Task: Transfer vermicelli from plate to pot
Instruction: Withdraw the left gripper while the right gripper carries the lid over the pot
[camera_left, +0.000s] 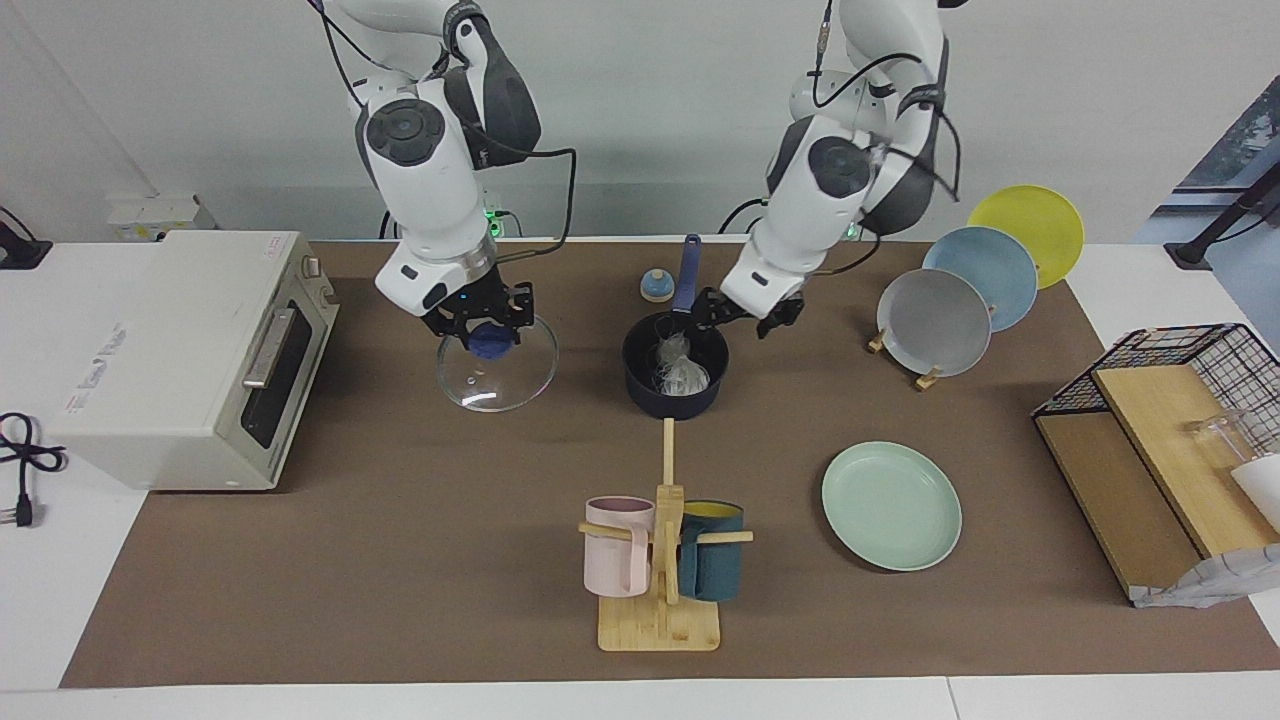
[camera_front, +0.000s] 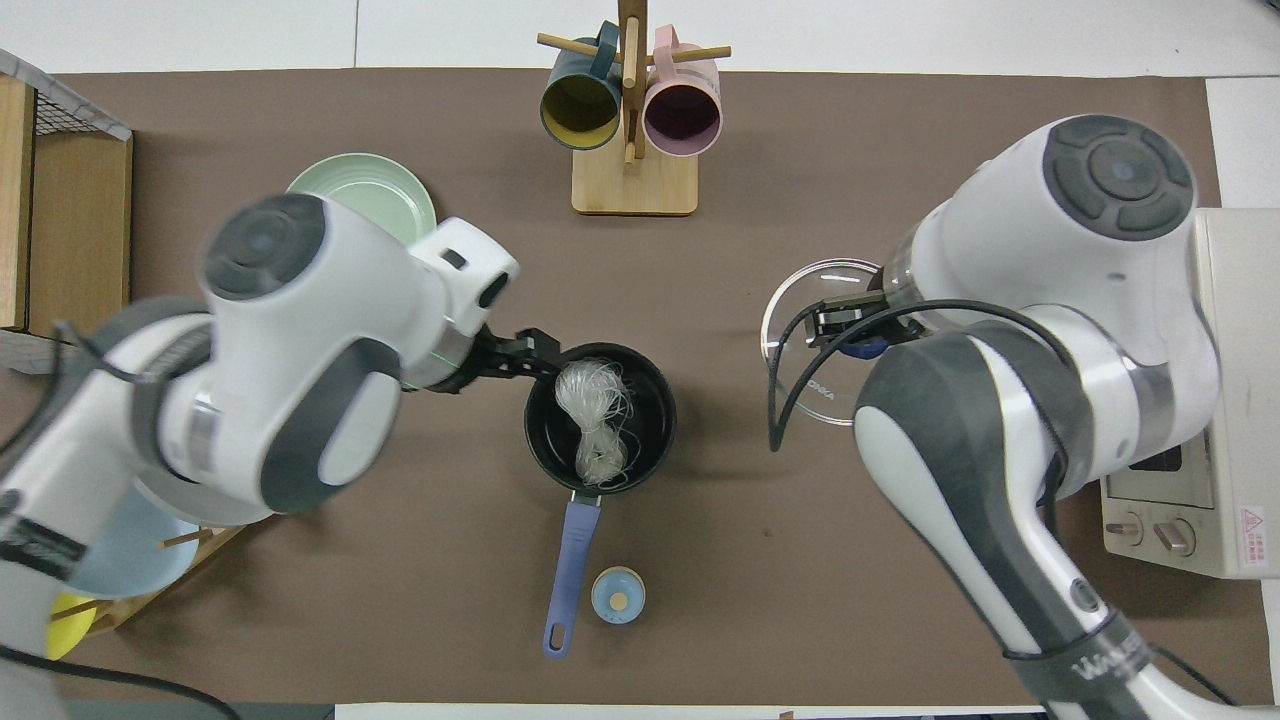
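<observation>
A: What lay nearest the robots?

B: A small blue knob (camera_front: 618, 596) lay beside the pot's long handle. The pot (camera_left: 640, 385) stood mid-table, handle pointing toward the robots. The vermicelli (camera_front: 596, 418) lay inside it as a white clump on the black base.

A: Left gripper?

B: The left gripper (camera_left: 738, 315) hung just above the pot's rim at the side toward the left arm's end. Fingers spread, nothing between them. One strand seemed to run from the clump up toward a fingertip; contact could not be confirmed.

A: Right gripper?

B: The right gripper (camera_left: 487, 327) was clamped on the blue knob of a glass lid (camera_left: 497, 368), held level above the mat between the pot and the toaster oven (camera_left: 190, 355).

A: Farther out?

B: The plate (camera_left: 890, 505) sat bare, farther from the robots than the pot, toward the left arm's end. The mug stand (camera_left: 660, 570) with a pink mug (camera_left: 616, 545) and a teal mug (camera_left: 712, 565) stood farthest.
</observation>
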